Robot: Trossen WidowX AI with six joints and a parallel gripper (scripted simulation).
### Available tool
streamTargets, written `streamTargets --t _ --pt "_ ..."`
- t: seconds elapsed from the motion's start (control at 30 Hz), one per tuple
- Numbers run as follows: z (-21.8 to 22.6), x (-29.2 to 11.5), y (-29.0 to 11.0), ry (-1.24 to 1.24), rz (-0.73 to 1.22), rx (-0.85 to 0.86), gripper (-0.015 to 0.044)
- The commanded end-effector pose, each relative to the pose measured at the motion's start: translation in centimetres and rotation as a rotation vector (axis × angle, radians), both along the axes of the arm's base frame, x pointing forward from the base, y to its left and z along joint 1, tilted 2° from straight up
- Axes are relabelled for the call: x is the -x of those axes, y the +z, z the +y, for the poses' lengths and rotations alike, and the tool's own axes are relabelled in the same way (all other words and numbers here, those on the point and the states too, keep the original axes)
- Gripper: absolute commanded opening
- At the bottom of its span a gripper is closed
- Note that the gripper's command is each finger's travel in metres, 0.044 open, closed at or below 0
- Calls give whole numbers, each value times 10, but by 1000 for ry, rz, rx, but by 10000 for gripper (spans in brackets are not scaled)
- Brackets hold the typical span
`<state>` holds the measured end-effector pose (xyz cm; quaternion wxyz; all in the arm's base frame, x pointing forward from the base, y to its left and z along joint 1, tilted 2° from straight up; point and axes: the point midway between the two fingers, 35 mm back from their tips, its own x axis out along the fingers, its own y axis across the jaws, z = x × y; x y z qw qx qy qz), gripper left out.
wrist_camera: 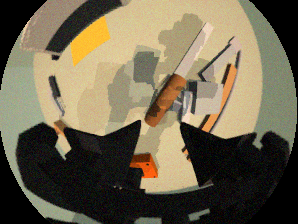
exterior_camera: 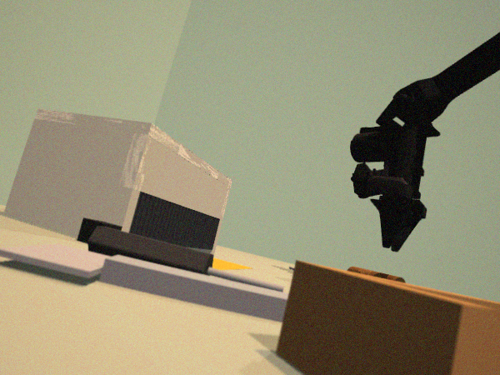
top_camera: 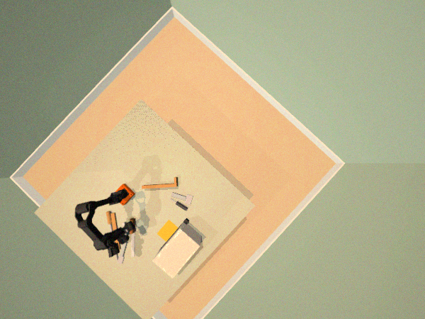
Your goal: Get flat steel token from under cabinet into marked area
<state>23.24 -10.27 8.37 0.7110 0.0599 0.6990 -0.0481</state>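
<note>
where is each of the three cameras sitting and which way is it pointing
Top: high overhead, looking straight down on the table, cabinet and yellow marked area; the whole arm shows.
Exterior: low near the table surface, looking up past an orange block at the cabinet's dark vent face; only the forearm and tool show.
Wrist: on the arm, looking down between the open fingers at a brown-handled stick.
Shared: the cabinet and the yellow marked area appear in all three.
</note>
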Motion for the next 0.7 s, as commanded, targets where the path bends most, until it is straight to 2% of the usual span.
streamTargets --t 0.0,0.67 --pt "0 0 0 -36 1 -1 270" --pt "0 0 0 -195 3 -4 270"
